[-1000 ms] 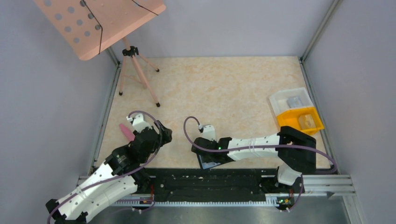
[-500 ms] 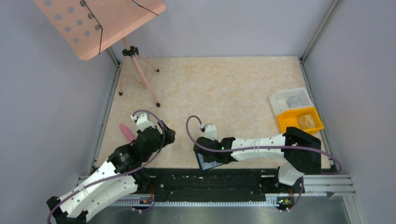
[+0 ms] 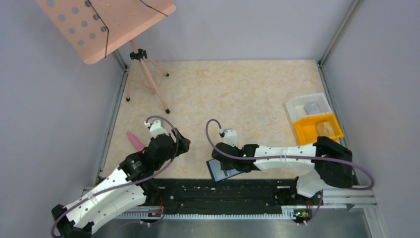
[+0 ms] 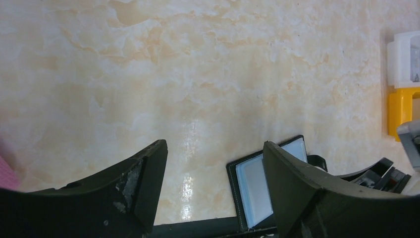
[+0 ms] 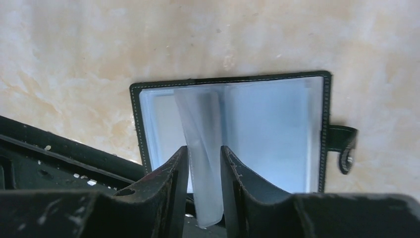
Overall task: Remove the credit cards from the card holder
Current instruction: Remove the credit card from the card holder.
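One card holder point(image 5: 272, 134) open | clear sleeve point(image 5: 200, 119) loose between right hand's fingers

grey walls point(image 3: 247, 25) enclose a beige marbled tabletop point(image 3: 237, 94).

My two arms are white shells dotted with small dark screw holes and joined by black joints: the left arm point(image 3: 106, 196) and the right arm point(image 3: 280, 159). A purple cable point(image 3: 159, 117) loops over my left wrist, a second purple cable point(image 3: 207, 130) over my right. A green light point(image 3: 244, 155) glows on the right forearm. My left fingers point(image 4: 141, 181) are matte black wedges, scuffed pale at one edge. My right fingers point(image 5: 171, 191) are black too, speckled with wear.
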Robot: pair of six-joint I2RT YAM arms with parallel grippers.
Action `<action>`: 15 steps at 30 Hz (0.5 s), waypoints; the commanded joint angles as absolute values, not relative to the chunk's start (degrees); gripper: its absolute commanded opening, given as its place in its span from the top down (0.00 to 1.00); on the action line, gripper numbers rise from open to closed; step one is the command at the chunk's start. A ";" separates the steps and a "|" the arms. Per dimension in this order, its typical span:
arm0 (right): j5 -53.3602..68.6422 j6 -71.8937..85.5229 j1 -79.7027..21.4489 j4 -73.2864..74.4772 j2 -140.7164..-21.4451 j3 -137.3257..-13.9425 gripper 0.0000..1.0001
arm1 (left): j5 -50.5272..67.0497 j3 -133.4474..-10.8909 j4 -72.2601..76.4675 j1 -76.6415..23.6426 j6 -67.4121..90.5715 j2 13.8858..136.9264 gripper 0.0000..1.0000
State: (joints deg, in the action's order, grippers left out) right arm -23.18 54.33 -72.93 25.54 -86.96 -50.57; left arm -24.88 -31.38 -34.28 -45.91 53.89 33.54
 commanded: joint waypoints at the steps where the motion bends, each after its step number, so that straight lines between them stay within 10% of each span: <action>1: -25.68 55.23 -70.26 27.11 -80.44 -47.83 0.70 | -21.00 -30.60 -29.62 -45.86 53.79 35.18 0.24; 15: -24.47 53.80 -64.21 30.57 -71.33 -43.16 0.69 | -3.46 -27.83 -17.47 -46.01 54.62 46.81 0.36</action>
State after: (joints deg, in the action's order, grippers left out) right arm -24.08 54.50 -65.80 28.71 -75.72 -42.35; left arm -11.31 -29.67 -25.63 -45.91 53.89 44.01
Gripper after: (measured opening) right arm 0.303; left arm 0.659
